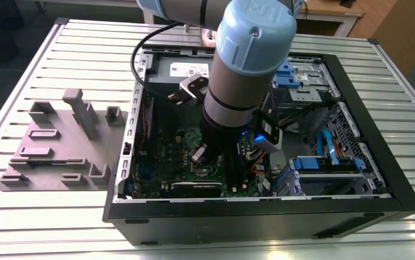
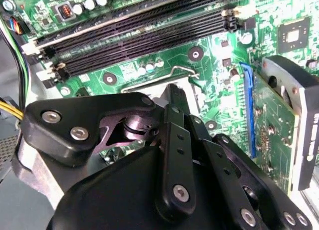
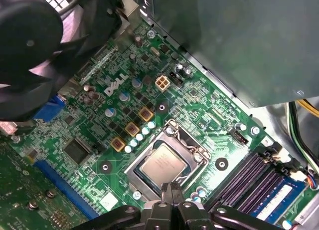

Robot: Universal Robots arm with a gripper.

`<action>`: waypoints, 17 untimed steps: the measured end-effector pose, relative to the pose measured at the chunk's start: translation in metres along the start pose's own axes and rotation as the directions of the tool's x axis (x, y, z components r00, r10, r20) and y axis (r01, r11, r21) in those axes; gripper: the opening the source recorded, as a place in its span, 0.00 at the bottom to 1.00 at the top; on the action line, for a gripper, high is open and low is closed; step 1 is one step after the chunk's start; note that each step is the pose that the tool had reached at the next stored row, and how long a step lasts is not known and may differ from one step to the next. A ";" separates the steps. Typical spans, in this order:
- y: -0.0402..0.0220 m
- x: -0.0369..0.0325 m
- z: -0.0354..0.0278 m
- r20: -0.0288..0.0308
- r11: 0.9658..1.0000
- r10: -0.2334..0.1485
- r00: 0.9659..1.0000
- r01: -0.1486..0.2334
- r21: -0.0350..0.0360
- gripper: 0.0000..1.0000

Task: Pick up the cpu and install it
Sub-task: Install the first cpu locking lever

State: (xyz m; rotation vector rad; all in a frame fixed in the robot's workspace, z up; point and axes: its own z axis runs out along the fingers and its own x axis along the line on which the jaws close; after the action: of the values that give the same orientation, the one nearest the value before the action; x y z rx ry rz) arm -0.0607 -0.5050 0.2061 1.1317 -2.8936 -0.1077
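Motherboard (image 3: 199,115) socket holds cpu (image 3: 162,162), tool (image 3: 171,192) overlapping.

The cpu (image 3: 163,161), a small silvery square chip, lies flat inside the metal-framed socket (image 3: 167,157) on the green motherboard (image 3: 199,120)

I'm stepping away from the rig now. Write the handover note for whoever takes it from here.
Gripper: fingers together, holding nothing, just above the socket inside the open PC case.
CPU: lying flat in the motherboard socket, silvery top up.
Grey tray: on the table at the exterior view's left, outside the case.
Done: CPU picked up and placed in the socket.
Left: the socket's metal frame and lever look open, so the CPU seems not yet clamped.
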 end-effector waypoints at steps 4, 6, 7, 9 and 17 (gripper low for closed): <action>0.0005 0.0002 -0.0043 0.000 1.000 0.000 1.000 0.000 0.000 0.10; 0.0011 0.0000 -0.0087 0.000 1.000 0.000 1.000 0.000 0.001 0.10; 0.0015 -0.0001 -0.0115 0.000 1.000 0.000 1.000 0.000 0.001 0.10; 0.0023 -0.0005 -0.0165 0.001 1.000 0.000 1.000 0.000 0.001 0.10; 0.0114 0.0069 -0.0171 0.014 1.000 -0.001 1.000 0.001 0.010 0.10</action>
State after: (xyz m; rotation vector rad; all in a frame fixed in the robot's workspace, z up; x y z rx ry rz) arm -0.0726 -0.5023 0.2241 1.1384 -2.9088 -0.1009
